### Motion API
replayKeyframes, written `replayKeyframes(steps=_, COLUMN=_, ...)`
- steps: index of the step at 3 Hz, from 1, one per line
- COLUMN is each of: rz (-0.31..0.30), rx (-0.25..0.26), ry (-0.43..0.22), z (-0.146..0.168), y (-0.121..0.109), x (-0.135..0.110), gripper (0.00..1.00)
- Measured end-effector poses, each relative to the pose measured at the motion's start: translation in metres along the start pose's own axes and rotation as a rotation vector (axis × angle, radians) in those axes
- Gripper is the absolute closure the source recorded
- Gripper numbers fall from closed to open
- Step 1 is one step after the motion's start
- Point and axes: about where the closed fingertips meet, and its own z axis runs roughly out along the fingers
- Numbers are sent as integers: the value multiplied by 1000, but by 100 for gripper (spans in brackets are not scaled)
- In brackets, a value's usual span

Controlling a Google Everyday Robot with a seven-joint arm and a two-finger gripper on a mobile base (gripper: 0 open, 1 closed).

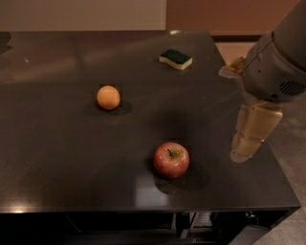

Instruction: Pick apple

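Table: dark, glossy top that fills most of the view, with faint reflections along its far side and a bright glint at the near left edge. Near and right edges are visible; the space beneath the near edge is dark and indistinct.

Room: pale wall behind the table's far left, a brownish wall behind its far right, and grey floor past the right edge.

Gripper: hangs from the grey-white arm over the table's right edge, cream-coloured, pointing down, tips above the surface and holding nothing. The jaws stand wide apart.

Apple: red, with a yellow-green patch around its stem. It rests upright on the table, near the jaws, to their picture-left and slightly closer to the near edge, clear of them.

Orange fruit: round, on the table well apart from the jaws, further picture-left and deeper than the apple.

Sponge: green top over a yellow base, lying flat near the far edge, well beyond the jaws and to their picture-left.
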Motion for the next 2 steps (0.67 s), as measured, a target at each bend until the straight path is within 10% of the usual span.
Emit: replayKeyframes(steps=2, rz=-95, rx=-80, ry=-63, z=64, y=24, x=-39, gripper=0)
